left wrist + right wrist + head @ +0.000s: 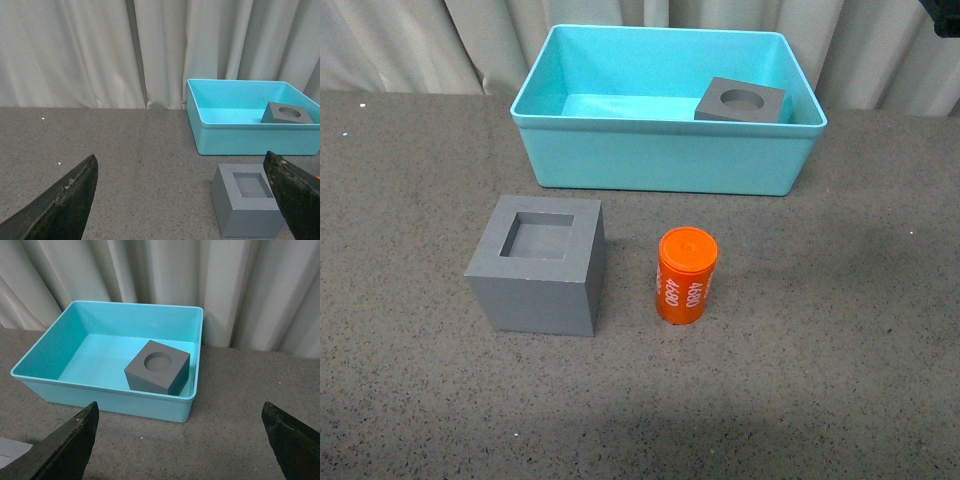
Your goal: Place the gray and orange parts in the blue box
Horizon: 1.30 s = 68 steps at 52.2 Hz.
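On the worktop (pixel 840 340): one part boxed, two outside.
Front view: round-recess cube (pixel 743 101) sits in the blue box (pixel 660 160); square-recess cube (pixel 540 265) and orange cylinder (pixel 686 275) stand before it. Left wrist view: left end effector (pixel 180 157), wide and empty, faces the square-recess cube, likely the next grasp. Right wrist view: right end effector (pixel 180 406) wide, empty.

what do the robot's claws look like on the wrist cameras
Only the tips show. The left claw has two nearly black, wedge-shaped fingers that taper to a blunt point, with rough, lightly speckled edges. The right claw looks the same. No cables, markings or arm casing can be seen on either one.
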Tool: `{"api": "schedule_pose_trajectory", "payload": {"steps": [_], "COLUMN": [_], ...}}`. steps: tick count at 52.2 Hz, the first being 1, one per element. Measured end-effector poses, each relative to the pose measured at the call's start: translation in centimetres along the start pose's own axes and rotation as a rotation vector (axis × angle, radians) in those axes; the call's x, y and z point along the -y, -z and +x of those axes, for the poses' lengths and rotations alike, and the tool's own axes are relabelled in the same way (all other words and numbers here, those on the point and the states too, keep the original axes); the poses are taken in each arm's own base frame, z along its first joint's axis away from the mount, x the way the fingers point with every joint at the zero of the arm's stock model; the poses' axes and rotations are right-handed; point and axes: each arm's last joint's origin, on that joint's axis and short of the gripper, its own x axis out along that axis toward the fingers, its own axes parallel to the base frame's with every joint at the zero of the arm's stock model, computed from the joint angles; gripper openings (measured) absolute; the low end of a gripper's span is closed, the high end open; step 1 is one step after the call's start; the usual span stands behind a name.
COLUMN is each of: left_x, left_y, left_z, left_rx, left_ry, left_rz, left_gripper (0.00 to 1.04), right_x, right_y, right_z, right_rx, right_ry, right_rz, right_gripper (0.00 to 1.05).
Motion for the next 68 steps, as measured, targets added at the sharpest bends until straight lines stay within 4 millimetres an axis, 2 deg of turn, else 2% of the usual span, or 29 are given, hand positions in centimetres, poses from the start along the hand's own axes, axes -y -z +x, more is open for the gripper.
{"api": "schedule_pose_trajectory", "payload": {"steps": [2,8,13,17,26,35,43,48,68], "left_x": [0.0,-0.4,-0.8,-0.9,-0.3,1.1,2.5,3.5,6.1], "left_y": [0.0,0.1,-0.4,-1.1,-2.1,-0.2,1.5,2.1,4.4], "left_z": [0.0,0.9,2.4,4.1,9.6,14.9,18.6,19.6,21.1], "left_rx": [-0.015,-0.257,-0.299,-0.296,-0.322,-0.499,-0.63,-0.68,-0.818], "left_ry": [-0.021,-0.294,-0.327,-0.296,-0.186,-0.06,0.008,0.058,0.182], "left_rz": [-0.011,-0.108,-0.164,-0.194,-0.25,-0.263,-0.229,-0.212,-0.139], "left_gripper": [0.98,0.98,0.98,0.98,0.98,0.98,0.98,0.98,0.98], "right_x": [0.0,0.0,0.0,0.0,0.0,0.0,0.0,0.0,0.0], "right_y": [0.1,0.1,0.1,0.2,0.2,0.2,0.2,0.2,0.2], "right_z": [0.0,0.0,-0.1,0.0,0.0,0.0,0.0,0.0,0.0], "right_rx": [-0.002,-0.005,-0.005,-0.007,-0.006,-0.006,-0.006,-0.006,-0.006], "right_ry": [0.002,0.003,-0.001,0.0,0.001,0.0,0.001,0.002,0.002], "right_rz": [0.0,0.0,0.0,0.0,0.0,0.0,0.0,0.0,0.0], "right_gripper": [0.95,0.95,0.95,0.95,0.95,0.95,0.95,0.95,0.95]}}
